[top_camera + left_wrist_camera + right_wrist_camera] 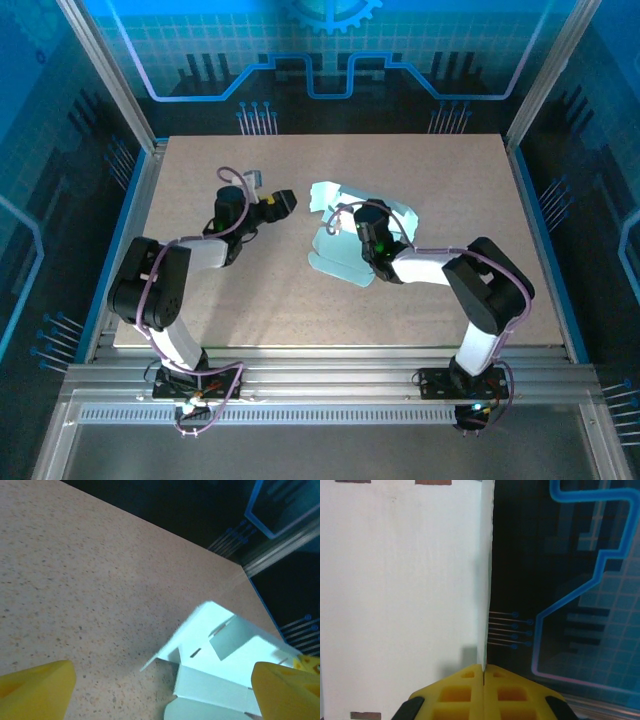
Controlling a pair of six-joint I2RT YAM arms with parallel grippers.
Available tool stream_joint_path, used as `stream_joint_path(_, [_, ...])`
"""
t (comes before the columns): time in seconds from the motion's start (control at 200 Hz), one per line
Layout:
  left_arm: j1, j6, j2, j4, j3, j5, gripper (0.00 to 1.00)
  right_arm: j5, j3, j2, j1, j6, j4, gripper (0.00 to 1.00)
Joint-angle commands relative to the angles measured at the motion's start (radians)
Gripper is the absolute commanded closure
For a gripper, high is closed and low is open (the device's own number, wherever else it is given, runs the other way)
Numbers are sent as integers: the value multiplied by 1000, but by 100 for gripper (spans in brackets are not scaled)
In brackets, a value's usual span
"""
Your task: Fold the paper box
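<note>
The right tool (484,672) is pinched shut on a thin edge of the paper box (338,262), which sits around the middle of the table (260,300) with flaps sticking up (looks partly folded). The left tool (284,201) hangs wide open just to the left of it.

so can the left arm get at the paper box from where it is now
Probably yes. The left gripper is open and close beside the paper box, with bare table between them. The right gripper, shut on a panel edge, is not in that gap.
</note>
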State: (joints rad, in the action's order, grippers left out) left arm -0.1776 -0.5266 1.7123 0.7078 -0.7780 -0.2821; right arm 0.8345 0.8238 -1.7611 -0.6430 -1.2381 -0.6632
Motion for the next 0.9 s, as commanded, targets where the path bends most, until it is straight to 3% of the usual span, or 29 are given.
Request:
stream_joint_path(0.0, [33, -60, 20, -60, -33, -22, 11, 9, -36, -60, -18, -151, -206, 100])
stream_joint_path(0.305, [44, -49, 51, -270, -125, -6, 18, 29, -63, -267, -54, -390, -724, 100])
stream_joint_path(0.615, [78, 34, 153, -401, -276, -61, 34, 31, -81, -267, -92, -374, -756, 100])
stream_joint_path(0.765, [95, 97, 221, -556, -415, -65, 39, 20, -105, -258, -97, -363, -756, 100])
stream_joint_path(0.896, [102, 170, 316, -738, -594, -155, 46, 11, -124, -252, -100, -339, -746, 100])
